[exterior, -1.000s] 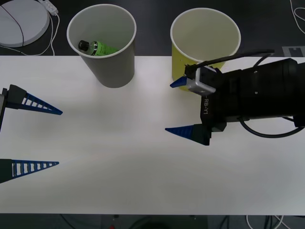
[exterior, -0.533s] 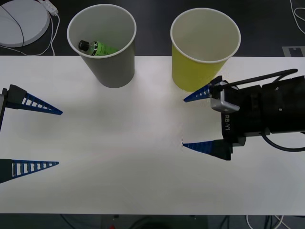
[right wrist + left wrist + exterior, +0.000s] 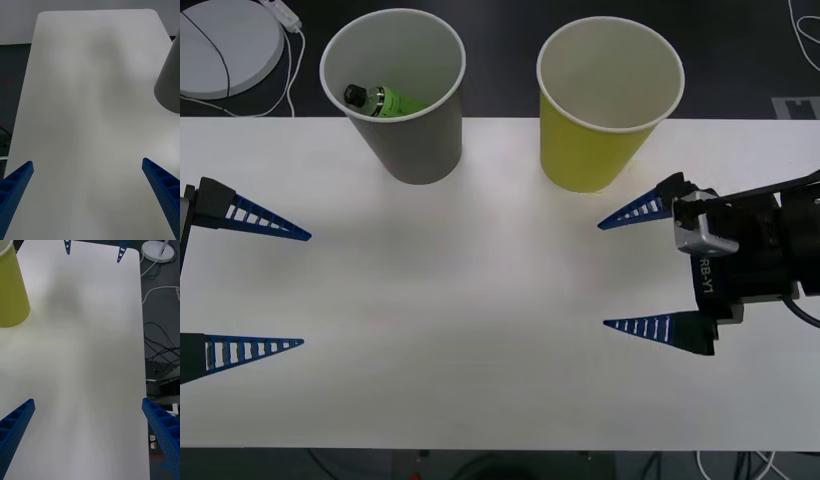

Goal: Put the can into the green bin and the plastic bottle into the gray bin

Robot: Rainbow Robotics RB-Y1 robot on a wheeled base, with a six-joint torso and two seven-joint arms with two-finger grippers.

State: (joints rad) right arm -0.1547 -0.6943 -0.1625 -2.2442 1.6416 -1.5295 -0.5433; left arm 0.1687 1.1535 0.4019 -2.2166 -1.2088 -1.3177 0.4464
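A small bright-green translucent plastic bottle with a dark round cap [image 3: 385, 100] is lying tilted inside the large gray paper-cup-shaped bin with a white rim [image 3: 402, 100], its cap leaning toward the wall farther from the large yellow-green paper-cup-shaped bin [image 3: 605, 110]. That half of the job is looking finished. The yellow-green bin is standing upright beside the gray bin, well apart from it, both at the far edge of the white table [image 3: 460, 300]. From the front view its pale inside is showing no can near the rim, and the bottom is not open to view, so whether the can is already in there cannot be told. No can is lying on the table.

The right gripper [image 3: 630, 270] is hovering over the table just nearer the robot than the yellow-green bin, its blue ribbed fingers spread wide and gripping nothing; in its wrist view the right gripper [image 3: 90, 176] is looking across bare table toward the gray bin's wall [image 3: 170, 86]. The left gripper [image 3: 300, 290] is waiting on the gray bin's side of the table, nearer the robot, likewise spread wide and carrying nothing.

Judging by both empty grippers, little or nothing seems left to do.
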